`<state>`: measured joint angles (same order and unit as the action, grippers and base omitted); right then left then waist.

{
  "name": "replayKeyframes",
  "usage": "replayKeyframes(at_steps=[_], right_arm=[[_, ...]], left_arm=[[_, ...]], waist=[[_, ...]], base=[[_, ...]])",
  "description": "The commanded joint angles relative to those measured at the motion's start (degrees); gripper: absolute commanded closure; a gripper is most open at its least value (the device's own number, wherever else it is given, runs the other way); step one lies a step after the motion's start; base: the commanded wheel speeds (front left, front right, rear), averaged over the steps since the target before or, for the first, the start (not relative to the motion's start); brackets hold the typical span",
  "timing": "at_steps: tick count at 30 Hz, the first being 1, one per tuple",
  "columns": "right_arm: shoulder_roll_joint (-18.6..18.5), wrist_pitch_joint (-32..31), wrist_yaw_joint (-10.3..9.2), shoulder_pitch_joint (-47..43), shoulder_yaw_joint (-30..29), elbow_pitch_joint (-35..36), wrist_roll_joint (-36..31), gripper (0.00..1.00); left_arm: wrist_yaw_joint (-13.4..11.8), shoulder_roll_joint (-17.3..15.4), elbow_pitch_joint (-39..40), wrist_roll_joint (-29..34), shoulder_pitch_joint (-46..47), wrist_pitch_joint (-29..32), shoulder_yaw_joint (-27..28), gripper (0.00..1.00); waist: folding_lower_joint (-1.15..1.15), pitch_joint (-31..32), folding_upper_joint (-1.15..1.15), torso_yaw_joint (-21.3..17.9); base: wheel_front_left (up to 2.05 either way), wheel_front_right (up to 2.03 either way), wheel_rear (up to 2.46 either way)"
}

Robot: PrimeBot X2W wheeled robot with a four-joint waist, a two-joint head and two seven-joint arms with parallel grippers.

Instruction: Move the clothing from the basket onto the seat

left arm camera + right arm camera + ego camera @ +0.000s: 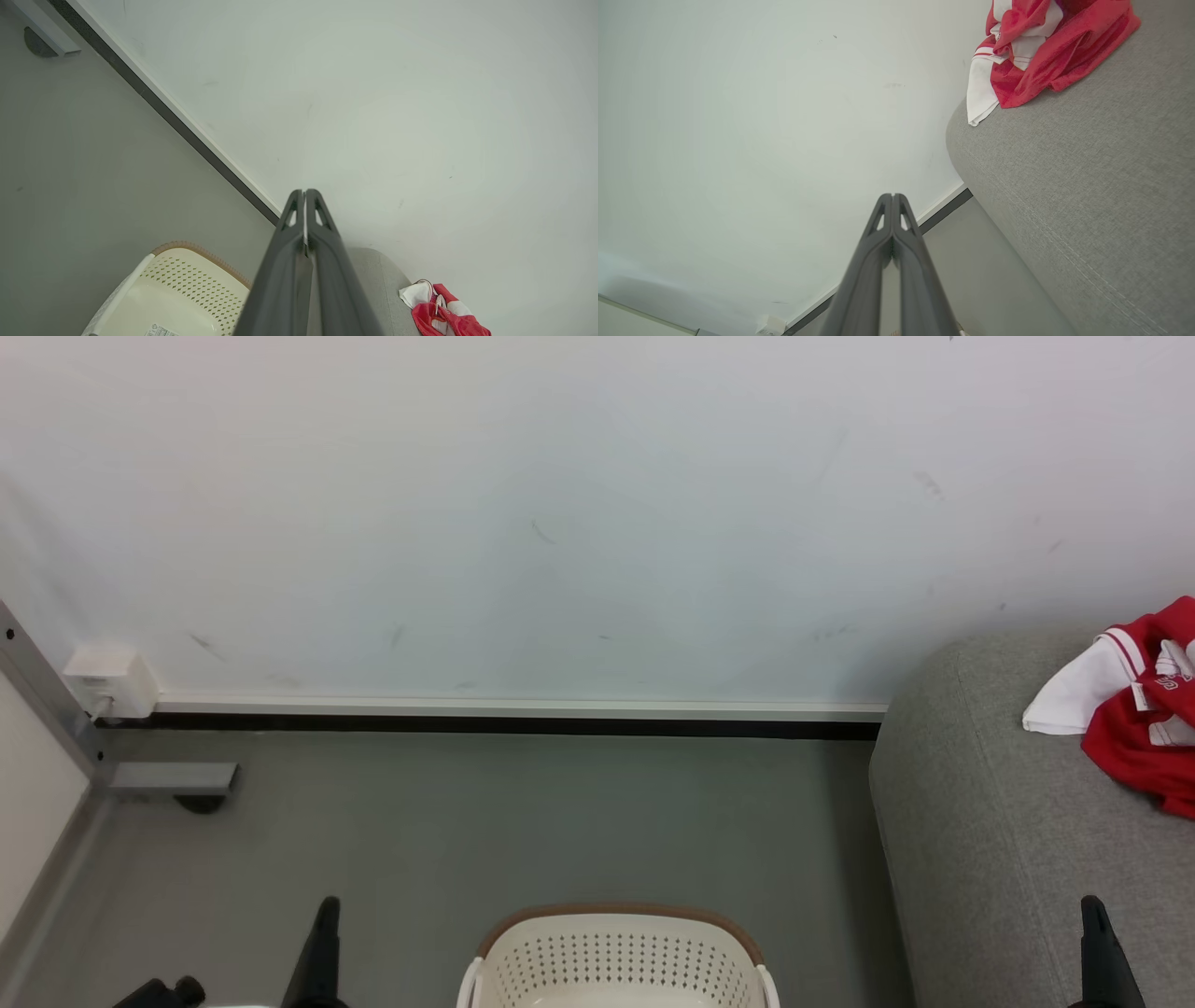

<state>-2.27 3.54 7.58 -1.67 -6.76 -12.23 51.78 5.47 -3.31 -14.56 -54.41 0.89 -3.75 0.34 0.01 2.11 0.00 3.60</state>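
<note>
One basket (616, 959) is standing on the grey floor (467, 831) at the bottom middle of the head view. It is oval and cream-white, with rows of holes in its wall, a brown rim and a white handle on each side. In the left wrist view the part of its bottom that is showing is lying bare, with a small printed label (159, 330) stuck to it. One seat (990, 821), a grey woven upholstered block with rounded corners, is sitting to the robot's right of the basket, apart from it and against the white wall (560, 504). One heap of clothing (1134, 709) is lying on top of the seat near its wall-side corner. It is crumpled red cloth with white panels, a white collar edged in red stripes and a bit of white lettering, and how many garments are making it up cannot be told. Two grippers are showing: the left gripper (327, 907) is pointing up beside the basket and the right gripper (1092, 905) is rising in front of the seat, each with its dark fingers pressing together and gripping nothing. One white socket box (110, 679) is sitting low on the wall at the left.
</note>
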Motion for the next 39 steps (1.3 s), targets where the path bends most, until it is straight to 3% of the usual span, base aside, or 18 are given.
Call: replayKeyframes(at_steps=[1, 39], right_arm=[[-0.7, -0.3, -0.06, 1.4, 0.0, 0.4, 1.9, 1.00], [-0.8, -6.1, -0.10, 5.5, 0.1, -0.9, 24.5, 1.00]], left_arm=[[0.3, -0.2, 0.7, -1.6, 1.3, 0.4, 0.6, 1.00], [1.4, 0.1, 0.7, -22.9, 4.0, 6.3, 4.0, 1.00]], waist=[[-0.01, 0.0, 0.00, -0.1], [-0.01, -1.2, 0.00, -1.8]], base=[[0.00, 0.00, 0.00], [0.00, 0.00, 0.00]])
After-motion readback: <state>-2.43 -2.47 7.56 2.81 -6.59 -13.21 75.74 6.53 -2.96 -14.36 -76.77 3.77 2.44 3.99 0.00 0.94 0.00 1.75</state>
